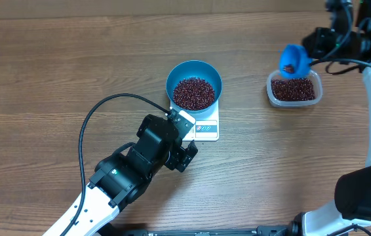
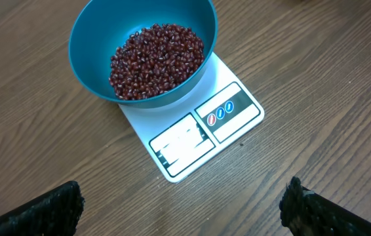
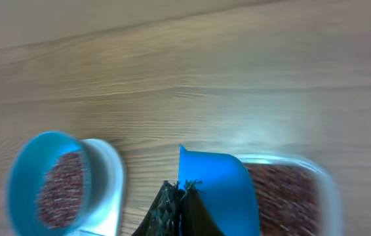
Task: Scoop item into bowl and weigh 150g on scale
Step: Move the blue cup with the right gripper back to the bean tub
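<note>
— Where do you look from?
— One eye sits far overhead, facing straight down. My left wrist's is close, bowl (image 2: 90,46) on scale (image 2: 228,78) at eleven o'clock. My right wrist's, blurred, hovers near the tub (image 3: 326,187) at four o'clock.
— Shared?
— Bowl and scale, all three.

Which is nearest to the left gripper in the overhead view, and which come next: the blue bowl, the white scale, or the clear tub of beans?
1. Scale, just ahead of the open left gripper.
2. Blue bowl, standing on the scale's far part, a little farther on.
3. Clear tub, far off on the robot's right side.
</note>
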